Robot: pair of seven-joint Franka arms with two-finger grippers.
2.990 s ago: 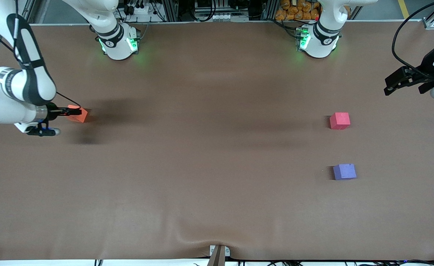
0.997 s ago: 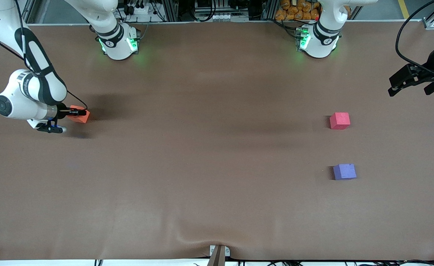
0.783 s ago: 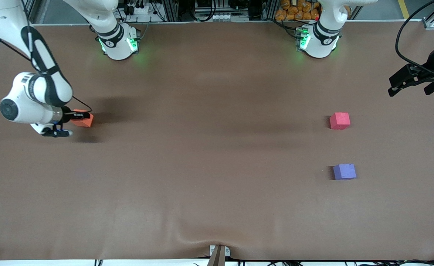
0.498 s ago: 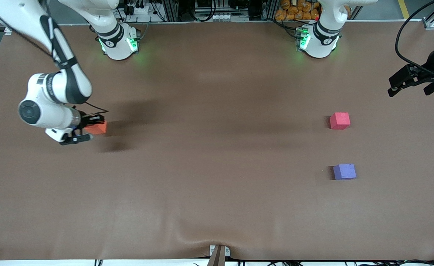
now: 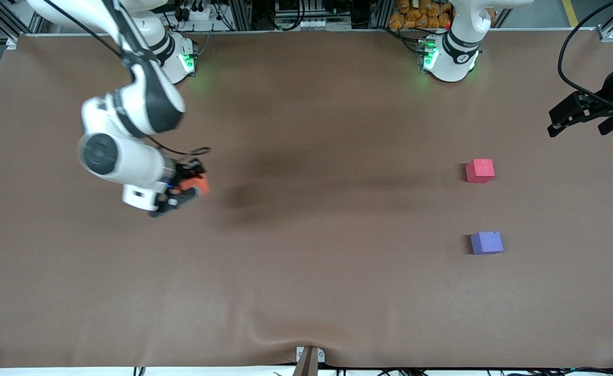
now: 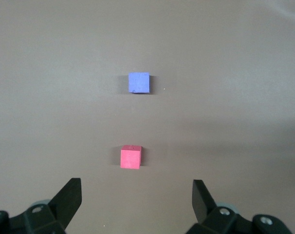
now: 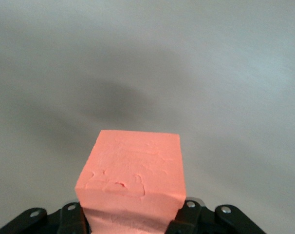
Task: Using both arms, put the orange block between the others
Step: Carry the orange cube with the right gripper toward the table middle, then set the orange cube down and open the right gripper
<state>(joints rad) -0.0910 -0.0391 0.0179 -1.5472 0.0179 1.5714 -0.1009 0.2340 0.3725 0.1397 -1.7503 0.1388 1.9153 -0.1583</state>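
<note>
My right gripper [image 5: 191, 185] is shut on the orange block [image 5: 199, 184] and carries it in the air over the brown table, toward the table's middle. In the right wrist view the orange block [image 7: 133, 170] fills the space between the jaws, pinched on both sides. The red-pink cube [image 5: 480, 171] and the purple-blue cube [image 5: 486, 243] sit apart on the table toward the left arm's end, the purple-blue one nearer the front camera. My left gripper [image 5: 573, 117] waits open above the table's edge; its view shows the red-pink cube [image 6: 131, 157] and purple-blue cube [image 6: 138, 83] ahead of the spread fingers [image 6: 69, 197].
The brown table cover [image 5: 306, 261] has a wrinkle by a bracket [image 5: 309, 357] at the front edge. The two arm bases [image 5: 168, 60] stand along the back edge.
My right arm lifted the orange block off the table and swung it toward the table's middle. The left arm and both other cubes stayed put.
</note>
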